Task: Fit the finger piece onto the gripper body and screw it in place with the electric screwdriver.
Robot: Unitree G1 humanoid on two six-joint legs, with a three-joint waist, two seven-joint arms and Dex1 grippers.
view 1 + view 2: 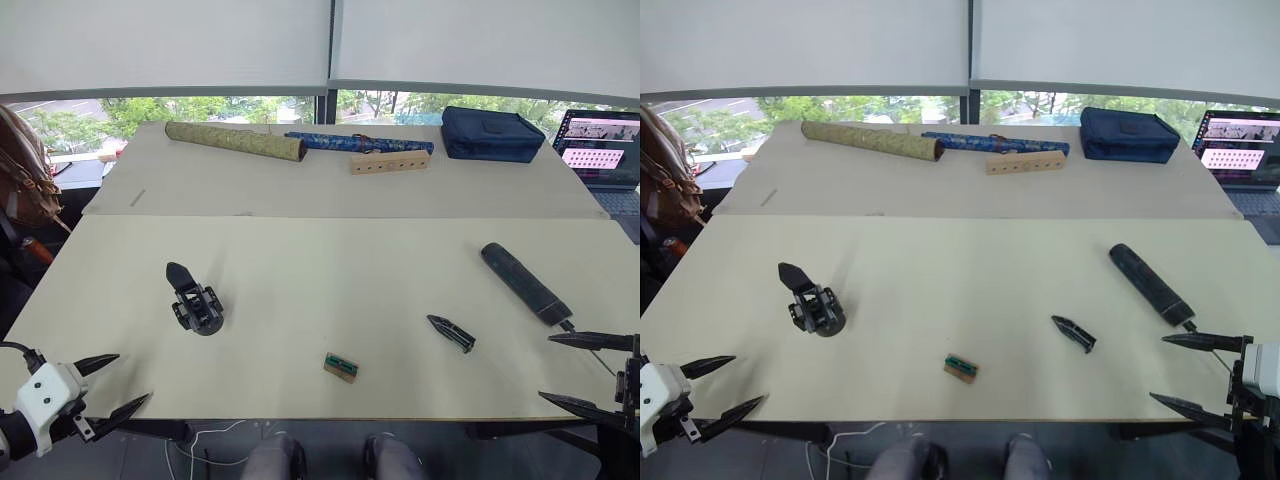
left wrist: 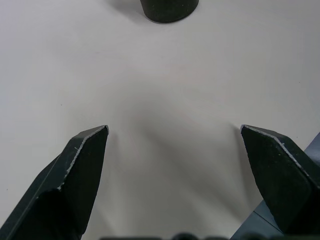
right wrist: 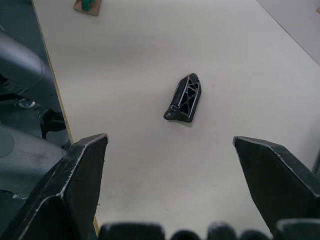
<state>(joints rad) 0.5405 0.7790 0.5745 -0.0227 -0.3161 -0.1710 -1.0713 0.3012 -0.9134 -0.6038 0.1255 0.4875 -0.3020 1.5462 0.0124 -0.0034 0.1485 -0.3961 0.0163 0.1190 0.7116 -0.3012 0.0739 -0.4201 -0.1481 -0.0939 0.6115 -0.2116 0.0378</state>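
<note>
The gripper body (image 1: 195, 302) stands on the left half of the cream table, its pointed finger up and away from me. The finger piece (image 1: 451, 332) lies flat right of centre, and it also sits ahead of the right fingers (image 3: 184, 98). The electric screwdriver (image 1: 524, 283) lies slanted at the right, bit toward the near right edge. My left gripper (image 1: 113, 384) hovers open at the near left corner, well short of the gripper body, whose base (image 2: 169, 8) shows in the left wrist view. My right gripper (image 1: 572, 371) hangs open at the near right edge, just nearer to me than the screwdriver's bit.
A small tan-and-green block (image 1: 341, 367) lies near the front edge at centre. On the far table sit an olive rolled tube (image 1: 236, 141), a blue roll (image 1: 360, 143), a wooden block with holes (image 1: 389, 161) and a navy bag (image 1: 492, 133). A laptop (image 1: 604, 150) stands far right.
</note>
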